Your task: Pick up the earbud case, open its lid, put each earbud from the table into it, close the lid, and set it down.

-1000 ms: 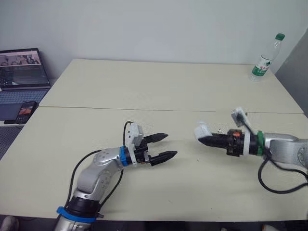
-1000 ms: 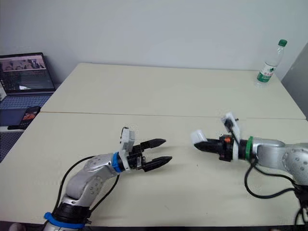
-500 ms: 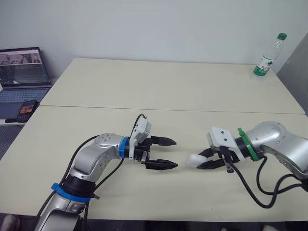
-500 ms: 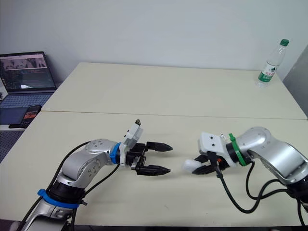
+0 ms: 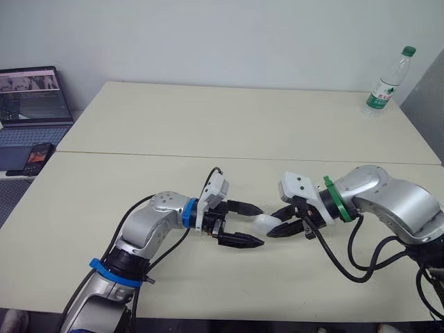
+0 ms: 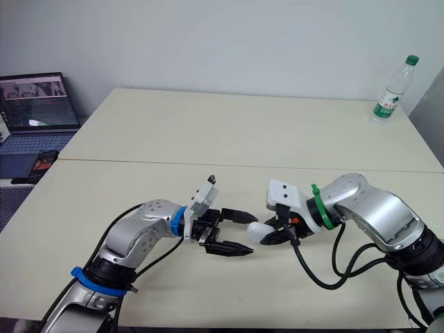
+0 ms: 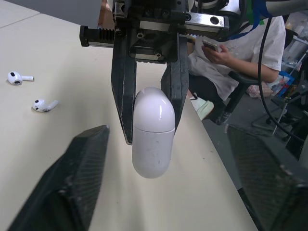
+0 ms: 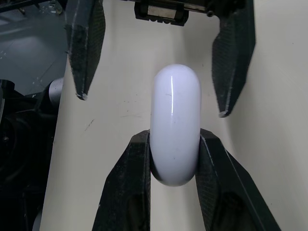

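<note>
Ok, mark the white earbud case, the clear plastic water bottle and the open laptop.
white glossy earbud case (image 7: 153, 132): left wrist view, middle of its body.
clear plastic water bottle (image 5: 381, 91): left eye view, on its label.
open laptop (image 5: 33, 96): left eye view, on its screen.

Open laptop (image 5: 31, 97) and phone (image 5: 38, 156) left of the table (image 5: 243, 118), water bottle (image 5: 387, 82) upright at its far-right corner.

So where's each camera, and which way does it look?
Left eye, right eye: on the head, looking down over the table; left gripper and right gripper show.
Left wrist view: on the left wrist, facing the right gripper holding the earbud case; own open fingers show.
Right wrist view: on the right wrist, facing the left gripper; own fingers clamp the case.
All share the case.
</note>
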Robot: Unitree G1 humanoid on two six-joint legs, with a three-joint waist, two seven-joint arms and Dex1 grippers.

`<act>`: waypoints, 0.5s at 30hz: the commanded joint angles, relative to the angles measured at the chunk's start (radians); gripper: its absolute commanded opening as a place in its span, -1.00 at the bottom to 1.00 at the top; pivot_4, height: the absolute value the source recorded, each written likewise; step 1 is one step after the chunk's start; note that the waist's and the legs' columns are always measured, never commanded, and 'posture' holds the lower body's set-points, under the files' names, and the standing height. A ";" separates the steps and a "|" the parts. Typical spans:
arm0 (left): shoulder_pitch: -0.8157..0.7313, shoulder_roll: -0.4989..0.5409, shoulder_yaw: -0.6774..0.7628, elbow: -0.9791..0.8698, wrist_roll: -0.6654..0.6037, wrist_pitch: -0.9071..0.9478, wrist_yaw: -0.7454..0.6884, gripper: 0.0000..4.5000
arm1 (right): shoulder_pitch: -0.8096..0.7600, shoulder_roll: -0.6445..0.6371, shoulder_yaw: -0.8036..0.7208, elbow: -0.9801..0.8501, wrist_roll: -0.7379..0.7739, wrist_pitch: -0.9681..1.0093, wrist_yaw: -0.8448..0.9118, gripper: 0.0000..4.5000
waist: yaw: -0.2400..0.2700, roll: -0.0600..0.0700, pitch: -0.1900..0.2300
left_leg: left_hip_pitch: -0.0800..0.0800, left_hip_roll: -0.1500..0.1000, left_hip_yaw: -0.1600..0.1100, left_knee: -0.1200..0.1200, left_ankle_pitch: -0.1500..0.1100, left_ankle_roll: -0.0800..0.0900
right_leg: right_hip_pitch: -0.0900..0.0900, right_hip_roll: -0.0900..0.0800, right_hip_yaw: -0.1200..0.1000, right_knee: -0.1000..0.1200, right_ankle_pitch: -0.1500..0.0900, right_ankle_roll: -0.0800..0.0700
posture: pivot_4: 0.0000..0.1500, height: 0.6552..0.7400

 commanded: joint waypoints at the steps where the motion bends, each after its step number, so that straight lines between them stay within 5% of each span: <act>1: -0.005 -0.005 0.004 -0.020 0.015 -0.016 0.008 0.31 | -0.029 0.005 -0.038 -0.029 0.009 0.015 -0.002 -0.62 | 0.000 0.000 0.000 | 0.000 0.000 0.000 0.000 0.000 0.000 | 0.000 0.000 0.000 0.000 0.000 0.000 | 1.00 0.98; 8: 0.009 -0.006 0.008 -0.024 0.026 -0.021 0.014 -0.66 | -0.020 0.004 -0.039 -0.030 -0.002 0.017 -0.004 -0.62 | 0.000 0.000 0.000 | 0.000 0.000 -0.001 0.000 0.000 0.000 | 0.000 0.000 -0.001 0.001 0.000 0.000 | 1.00 0.98; 13: 0.013 -0.006 0.007 -0.020 0.039 -0.034 0.027 -0.66 | -0.005 0.011 -0.054 -0.029 -0.008 -0.018 -0.007 -0.62 | 0.000 0.000 0.000 | 0.000 0.000 -0.001 0.000 0.000 0.000 | 0.000 0.000 -0.001 0.001 0.000 0.000 | 1.00 0.98; 14: 0.015 -0.007 0.008 -0.018 0.042 -0.037 0.033 -0.66 | 0.000 0.015 -0.067 -0.029 -0.002 -0.020 -0.013 -0.30 | 0.000 0.000 0.000 | 0.000 0.000 -0.001 0.000 0.000 0.000 | 0.000 0.000 -0.001 0.001 0.000 0.000 | 1.00 0.98; 15: 0.017 -0.008 0.010 -0.018 0.044 -0.037 0.037 -0.66 | 0.004 0.011 -0.076 -0.032 0.004 -0.021 -0.012 -0.19 | 0.000 0.000 0.000 | 0.000 0.000 -0.001 0.000 0.000 0.000 | 0.000 0.000 -0.001 0.001 0.000 0.000 | 1.00 0.98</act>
